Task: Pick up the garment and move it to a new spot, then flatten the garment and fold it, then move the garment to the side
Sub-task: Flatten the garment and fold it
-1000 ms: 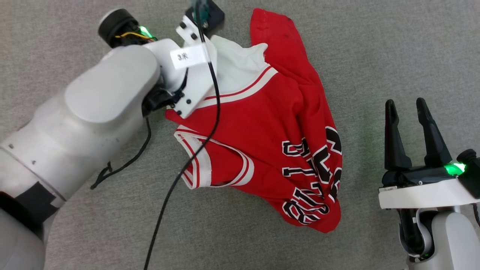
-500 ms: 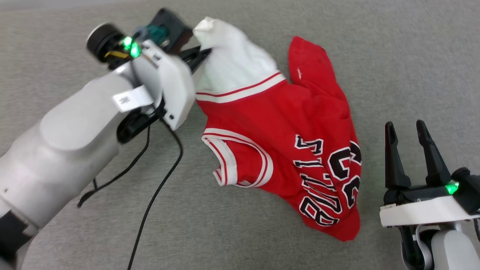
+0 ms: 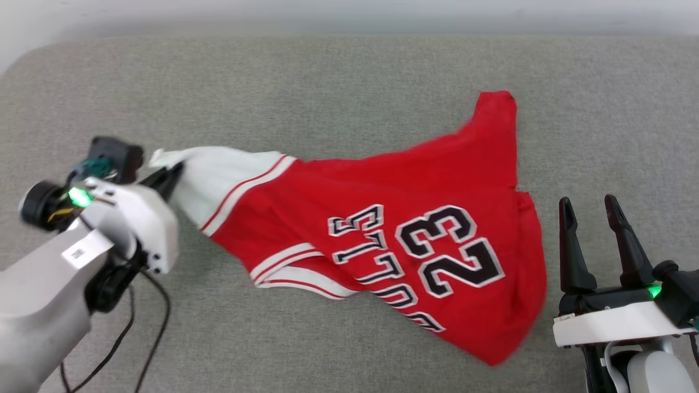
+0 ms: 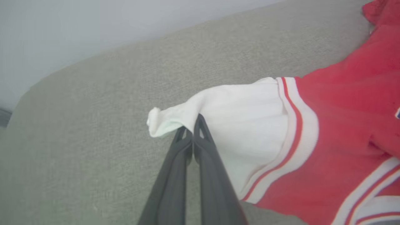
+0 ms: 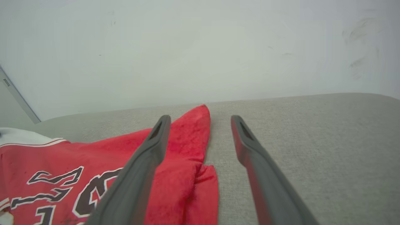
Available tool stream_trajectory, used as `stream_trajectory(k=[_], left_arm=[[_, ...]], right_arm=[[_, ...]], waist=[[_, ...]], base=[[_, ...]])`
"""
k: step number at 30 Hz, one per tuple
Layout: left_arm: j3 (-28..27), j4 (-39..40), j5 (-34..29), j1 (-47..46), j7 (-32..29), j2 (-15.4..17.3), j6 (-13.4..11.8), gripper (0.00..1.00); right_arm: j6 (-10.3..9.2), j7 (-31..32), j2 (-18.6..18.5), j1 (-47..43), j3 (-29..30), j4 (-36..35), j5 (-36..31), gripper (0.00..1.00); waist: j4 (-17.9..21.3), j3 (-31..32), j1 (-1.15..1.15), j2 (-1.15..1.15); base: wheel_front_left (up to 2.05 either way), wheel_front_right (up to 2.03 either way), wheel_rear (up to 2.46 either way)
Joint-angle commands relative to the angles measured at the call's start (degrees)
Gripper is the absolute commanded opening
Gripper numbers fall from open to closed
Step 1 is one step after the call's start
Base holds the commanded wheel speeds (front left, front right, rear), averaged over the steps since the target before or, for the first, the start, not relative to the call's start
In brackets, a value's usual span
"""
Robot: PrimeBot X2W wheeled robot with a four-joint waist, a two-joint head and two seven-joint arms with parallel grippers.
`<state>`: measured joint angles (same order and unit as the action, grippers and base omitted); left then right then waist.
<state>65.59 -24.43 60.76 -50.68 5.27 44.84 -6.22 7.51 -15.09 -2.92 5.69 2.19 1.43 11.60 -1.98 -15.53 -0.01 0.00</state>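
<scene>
Left gripper [image 3: 173, 170], left of frame: fingers pressed together, pinching the white sleeve [image 3: 213, 174] tip. The garment [image 3: 382, 185] stretches across the centre of the grey fabric surface [image 3: 327, 76], number 23 [image 3: 448, 245] facing up. Right gripper [image 3: 588, 201], lower right: fingers spread wide, holding nothing, just beside the garment.

Place: prob. a robot test room / lab, not a lived-in home; can't tell for sure.
Work top: wide grey woven-cloth pad [image 3: 349, 71], soft-looking, w/ rounded corner [image 3: 24, 54] at far left.
Backdrop: bare pale wall [image 5: 200, 47] right behind pad's far edge; faint scuffs [image 5: 359, 62] at far right.
Trim: grey strip [image 5: 18, 100] slanting at far left, maybe a frame edge.
Rig signs: loose black cables [image 3: 164, 333] at near left, green status light [image 3: 79, 196], paper tag [image 3: 82, 252] on left arm [image 3: 33, 311].
Home-like bit: the garment [image 3: 437, 180], laundry-style, on the pad.
</scene>
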Motion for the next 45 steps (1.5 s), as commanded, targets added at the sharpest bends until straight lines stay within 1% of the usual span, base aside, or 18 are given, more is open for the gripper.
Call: stream_trajectory(k=[1, 5, 8, 11, 14, 21, 22, 23, 24, 27, 30, 32, 35, 38, 40, 42, 45], left_arm=[[-0.4, -0.2, 0.4, 0.8, 0.4, 0.2, -0.3, 0.00], [-1.5, -2.6, 2.6, 4.7, 2.2, 2.6, -2.4, 0.00], [-2.0, -4.9, 4.0, 7.4, 3.0, 3.5, -3.5, 0.00], [-1.7, -8.1, 5.3, 10.0, 3.0, 3.9, -3.3, 0.00], [-0.8, -11.8, 6.4, 12.0, 2.0, 2.5, -2.3, 0.00], [0.4, -19.0, 7.8, 13.1, 0.5, -2.7, 1.3, 0.00], [0.5, -19.8, 7.7, 13.0, 0.8, -3.2, 1.5, 0.10], [0.5, -20.5, 7.1, 12.6, 1.8, -3.6, 1.4, 0.65], [0.4, -21.2, 6.3, 12.1, 3.5, -3.7, 0.7, 1.00], [-1.1, -21.3, 4.6, 11.0, 8.1, -4.2, -1.2, 1.00], [-3.6, -18.6, 1.1, 10.6, 9.9, -4.3, -5.0, 1.00], [-7.8, -13.6, -2.4, 11.3, 10.0, -4.1, -7.8, 1.00], [-14.1, -4.4, -8.6, 16.5, 9.9, -3.6, -13.1, 1.00], [-20.4, 4.8, -14.9, 22.1, 9.9, -4.3, -17.8, 1.00], [-24.2, 9.7, -18.6, 26.7, 9.9, -5.1, -20.3, 1.00], [-27.6, 13.5, -22.2, 30.8, 9.9, -6.0, -22.0, 1.00], [-31.7, 17.8, -26.7, 35.8, 9.9, -8.2, -23.0, 1.00]], right_arm=[[-0.04, -0.1, 0.1, -0.6, 0.0, -0.1, -0.1, 1.00], [-0.04, -0.1, 0.1, -0.8, -0.1, -0.1, -0.4, 1.00], [-0.04, -0.1, 0.1, -1.0, 0.0, 0.0, -0.5, 1.00], [-0.04, -0.1, 0.1, -1.0, 0.1, 0.0, -0.6, 1.00], [-0.04, -0.1, 0.1, -0.8, 0.1, 0.0, -0.6, 1.00], [-0.04, -0.1, 0.1, -1.4, 0.3, 0.2, -1.0, 1.00], [-0.04, -0.1, 0.1, -1.5, 0.4, 0.1, -1.2, 1.00], [-0.04, -0.1, 0.1, -1.6, 0.5, 0.1, -1.3, 1.00], [-0.04, -0.1, 0.1, -1.7, 0.5, 0.0, -1.3, 1.00], [-0.04, -0.1, 0.1, -1.7, 1.5, -0.6, -2.0, 1.00], [-0.04, -0.1, 0.1, -1.3, 3.0, -1.7, -3.5, 1.00], [-0.04, -0.1, 0.1, -0.7, 4.0, -2.8, -5.0, 1.00], [-0.04, -0.1, -0.1, 0.8, 5.1, -4.3, -7.3, 1.00], [-0.04, -0.1, -2.2, 2.5, 5.2, -5.2, -8.8, 1.00], [-0.04, -0.1, -4.1, 4.0, 4.5, -5.6, -9.2, 1.00], [-0.04, -0.1, -6.4, 5.5, 3.5, -5.6, -9.3, 1.00], [-0.05, -0.1, -10.2, 7.1, 1.4, -4.2, -8.6, 1.00]], waist=[[-0.3, 0.3, 0.01, 0.00], [-0.6, 0.4, 0.01, 0.00], [-0.5, 0.4, 0.01, 0.00], [-0.3, 0.3, 0.01, 0.00], [0.0, 0.2, 0.01, 0.00], [0.0, 0.9, 0.01, 0.00], [-0.1, 1.2, 0.01, 0.00], [-0.2, 1.5, 0.01, 0.00], [-0.2, 2.0, 0.01, 0.00], [-0.6, 3.5, 0.01, 0.00], [-1.3, 5.2, 0.01, 0.00], [-1.8, 6.1, 0.01, 0.00], [-2.4, 7.2, 0.01, 0.00], [-2.9, 8.1, 0.01, 0.00], [-3.2, 8.6, 0.01, 0.00], [-3.6, 9.1, 0.01, 0.00], [-4.2, 9.7, 0.01, 0.00]], base=[[0.00, 0.00, 0.00], [0.00, 0.00, 0.00], [0.00, 0.00, 0.00], [0.00, 0.00, 0.00], [0.00, 0.00, 0.00], [0.00, 0.00, 0.00], [0.00, 0.00, 0.00], [0.00, 0.00, 0.00], [0.00, 0.00, 0.00], [0.00, 0.00, 0.00], [0.00, 0.00, 0.00], [0.00, 0.00, 0.00], [0.00, 0.00, 0.00], [0.00, 0.00, 0.00], [0.00, 0.00, 0.00], [0.00, 0.00, 0.00], [0.00, 0.00, 0.00]])
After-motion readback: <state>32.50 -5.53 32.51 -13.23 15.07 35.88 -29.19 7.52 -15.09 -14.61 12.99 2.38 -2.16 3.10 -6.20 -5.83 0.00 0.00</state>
